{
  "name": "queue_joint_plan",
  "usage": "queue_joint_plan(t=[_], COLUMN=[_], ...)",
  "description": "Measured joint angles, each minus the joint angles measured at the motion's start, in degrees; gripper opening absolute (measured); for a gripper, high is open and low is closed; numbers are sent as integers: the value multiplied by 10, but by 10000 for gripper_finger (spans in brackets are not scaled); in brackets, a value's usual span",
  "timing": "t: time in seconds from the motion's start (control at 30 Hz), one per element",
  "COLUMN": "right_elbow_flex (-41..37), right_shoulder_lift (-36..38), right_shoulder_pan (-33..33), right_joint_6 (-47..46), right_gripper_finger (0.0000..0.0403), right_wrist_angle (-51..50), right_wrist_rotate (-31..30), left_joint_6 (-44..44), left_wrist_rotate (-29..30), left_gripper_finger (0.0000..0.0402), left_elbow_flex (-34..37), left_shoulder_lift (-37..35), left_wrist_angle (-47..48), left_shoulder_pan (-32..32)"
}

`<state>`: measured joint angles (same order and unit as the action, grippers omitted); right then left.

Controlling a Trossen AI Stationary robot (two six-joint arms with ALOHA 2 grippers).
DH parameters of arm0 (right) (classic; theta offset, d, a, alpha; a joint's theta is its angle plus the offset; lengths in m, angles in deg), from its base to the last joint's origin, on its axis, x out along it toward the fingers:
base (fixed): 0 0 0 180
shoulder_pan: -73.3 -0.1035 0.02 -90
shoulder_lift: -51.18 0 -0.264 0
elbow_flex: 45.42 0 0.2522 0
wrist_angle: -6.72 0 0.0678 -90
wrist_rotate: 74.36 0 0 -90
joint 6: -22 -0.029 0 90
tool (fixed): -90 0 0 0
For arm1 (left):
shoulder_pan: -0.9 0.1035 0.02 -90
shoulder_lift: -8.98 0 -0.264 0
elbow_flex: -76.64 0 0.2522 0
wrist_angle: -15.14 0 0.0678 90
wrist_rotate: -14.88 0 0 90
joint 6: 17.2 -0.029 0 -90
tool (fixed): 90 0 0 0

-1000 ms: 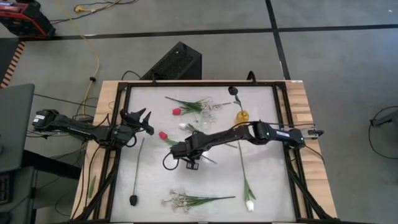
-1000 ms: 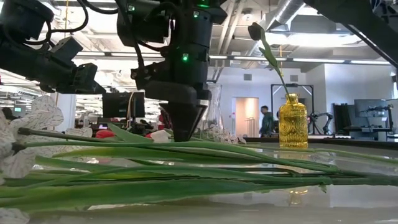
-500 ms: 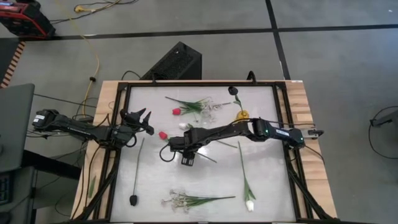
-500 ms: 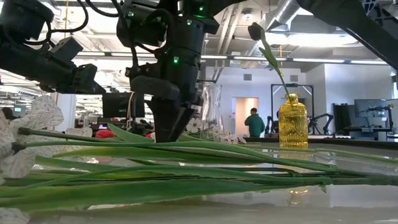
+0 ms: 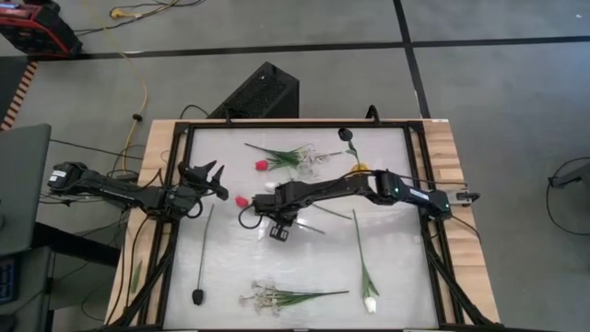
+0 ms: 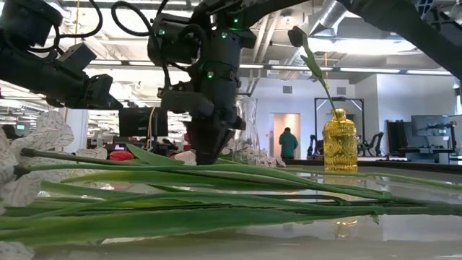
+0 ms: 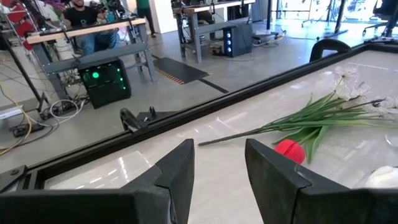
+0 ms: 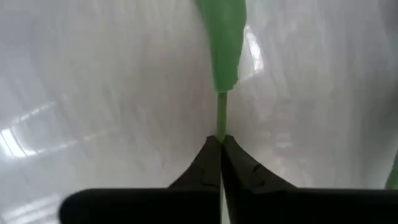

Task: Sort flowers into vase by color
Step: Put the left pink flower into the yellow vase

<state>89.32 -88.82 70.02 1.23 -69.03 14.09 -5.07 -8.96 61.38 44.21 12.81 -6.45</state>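
Observation:
My right gripper (image 5: 277, 214) points down at the table's middle and is shut on a thin green stem (image 8: 221, 115). It seems to be the stem of the red tulip (image 5: 241, 200) lying beside the gripper. My left gripper (image 5: 214, 175) waits open at the left edge, holding nothing. A yellow vase (image 5: 358, 171) holds a dark bloom (image 5: 344, 135). A clear vase (image 6: 245, 130) stands near it. Flat on the table lie another red tulip (image 5: 261, 165), a white tulip (image 5: 370, 302), a sprig of white blossoms (image 5: 267, 298) and a dark bloom (image 5: 197, 296). My right gripper pinches the bare stem (image 8: 221, 132) between its two fingertips (image 8: 208, 155), just short of a green leaf (image 8: 222, 43). The fingers come from above, pointing down, and lie across the stem. The fingertips (image 6: 206, 160) are down at table level, and the stem runs on flat along the table.
Black rails (image 5: 175, 231) frame the white table top. Long green stems and leaves (image 6: 216, 195) lie close along the near edge. Free surface lies between the middle and the near flowers. A person (image 6: 289, 144) stands in the room beyond.
My right gripper has moved a little toward the table's far edge, rolling slightly. Its fingers stood wider half a second ago and have now shut on the stem. The flowers lie where they were.

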Motion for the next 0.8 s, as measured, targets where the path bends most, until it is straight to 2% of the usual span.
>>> queue_joint_plan(t=[0.13, 0.2, 0.23, 0.33, 0.47, 0.7, 0.8], right_elbow_flex=[-5, -7, -16, -84, -248, -568, -671], right_shoulder_lift=[40, 82, 106, 187, 326, 626, 742], right_shoulder_pan=[-1, -6, -10, -11, -8, -41, -64], right_joint_6=[1, 2, 3, 12, 10, -37, -37], right_gripper_finger=[21, 18, 18, 18, 18, 18, 18], right_wrist_angle=[-43, -53, -52, -31, 44, 346, 446], right_wrist_rotate=[-1, -23, -40, -39, -28, -22, -62], left_joint_6=[5, 6, 6, 7, 8, 8, 9], left_wrist_rotate=[-11, -13, -14, -14, -23, -29, -28], left_gripper_finger=[133, 133, 133, 133, 133, 133, 133], left_elbow_flex=[0, 0, 0, 0, 0, 0, 0], left_shoulder_lift=[0, 0, 0, 0, 0, 0, 0], left_wrist_angle=[0, 0, 0, 0, 0, 0, -1], left_shoulder_pan=[0, 0, 0, 0, 0, 0, 0])
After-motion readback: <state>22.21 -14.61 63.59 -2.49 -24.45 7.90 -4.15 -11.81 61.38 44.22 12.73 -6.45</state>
